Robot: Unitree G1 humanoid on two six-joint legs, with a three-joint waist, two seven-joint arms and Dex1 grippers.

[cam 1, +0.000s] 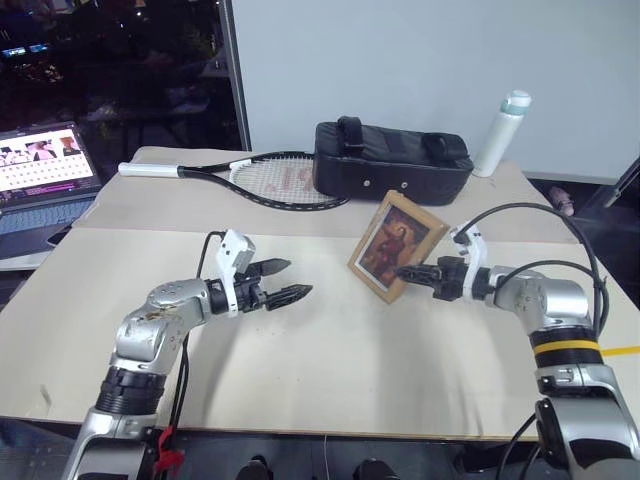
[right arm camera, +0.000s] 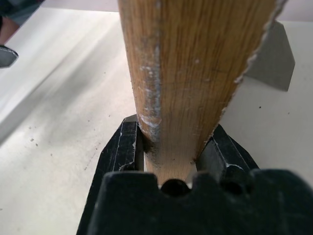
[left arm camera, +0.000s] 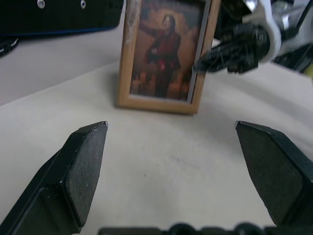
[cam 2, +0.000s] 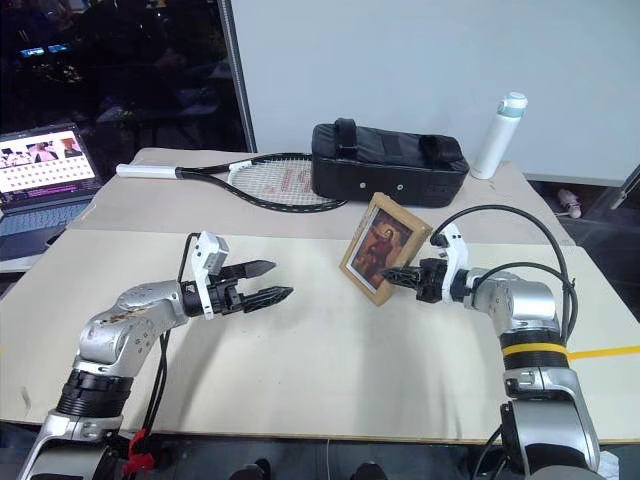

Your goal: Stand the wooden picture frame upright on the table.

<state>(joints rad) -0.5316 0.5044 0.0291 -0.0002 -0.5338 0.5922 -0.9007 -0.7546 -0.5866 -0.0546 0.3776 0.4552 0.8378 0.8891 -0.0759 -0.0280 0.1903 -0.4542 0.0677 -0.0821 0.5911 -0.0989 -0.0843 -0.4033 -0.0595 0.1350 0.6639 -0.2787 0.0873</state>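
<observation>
The wooden picture frame [cam 1: 397, 246] is upright near the middle of the table [cam 1: 330, 370], its reddish-brown portrait facing me and its lower edge down at the board. My right gripper [cam 1: 408, 272] is shut on the frame's right-hand wooden edge [right arm camera: 190, 73], with a finger on each face. A grey fold-out stand [right arm camera: 271, 58] sticks out behind the frame. My left gripper [cam 1: 290, 280] hovers open to the left of the frame and points at it, with bare table between them. In the left wrist view its two black fingertips [left arm camera: 93, 147] stand wide apart before the frame [left arm camera: 166, 54].
A black zippered bag [cam 1: 392, 160] lies behind the frame at the table's far side. A tennis racket [cam 1: 270, 180] lies to the bag's left and a white bottle [cam 1: 502, 133] stands to its right. An open laptop [cam 1: 45, 175] sits at the far left.
</observation>
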